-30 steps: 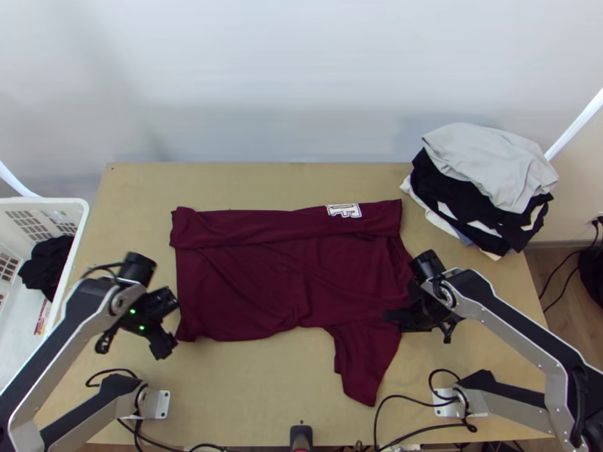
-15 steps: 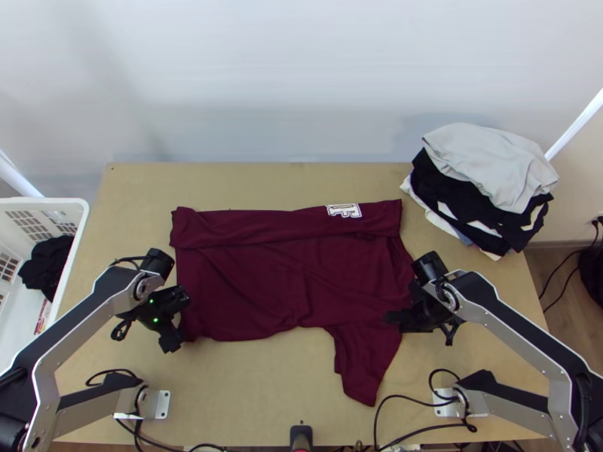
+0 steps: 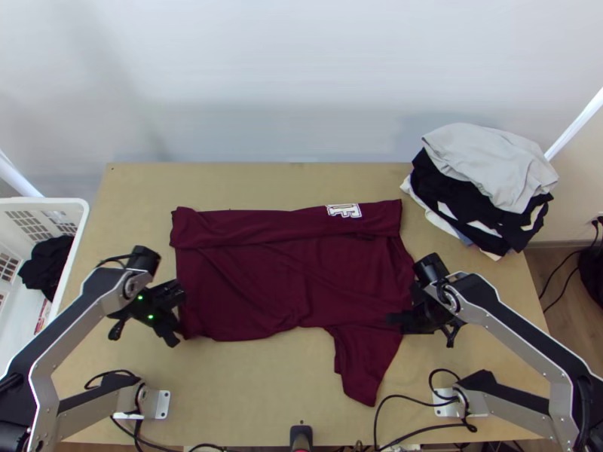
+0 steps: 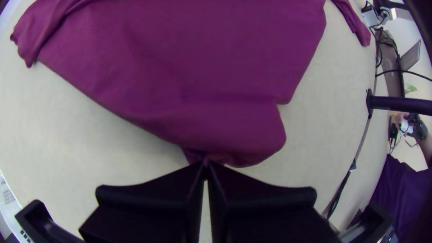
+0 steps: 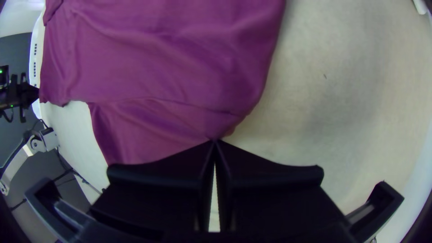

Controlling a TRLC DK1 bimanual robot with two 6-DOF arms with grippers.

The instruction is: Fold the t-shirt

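**Maroon t-shirt (image 3: 249, 282) pinched at two spots**

The t-shirt lies spread on the wooden table (image 3: 256, 399), its far edge turned over in a long strip bearing a white print (image 3: 344, 210); one sleeve (image 3: 367, 369) juts toward the near side. The left gripper (image 3: 180, 329) is closed on the shirt's near left corner – fingertips together on the cloth. The right gripper (image 3: 392, 319) is also closed, nipping fabric by the sleeve. A clothes pile (image 3: 490, 169) sits beyond the shirt's far right corner – a white basket (image 3: 49, 202) to its left.
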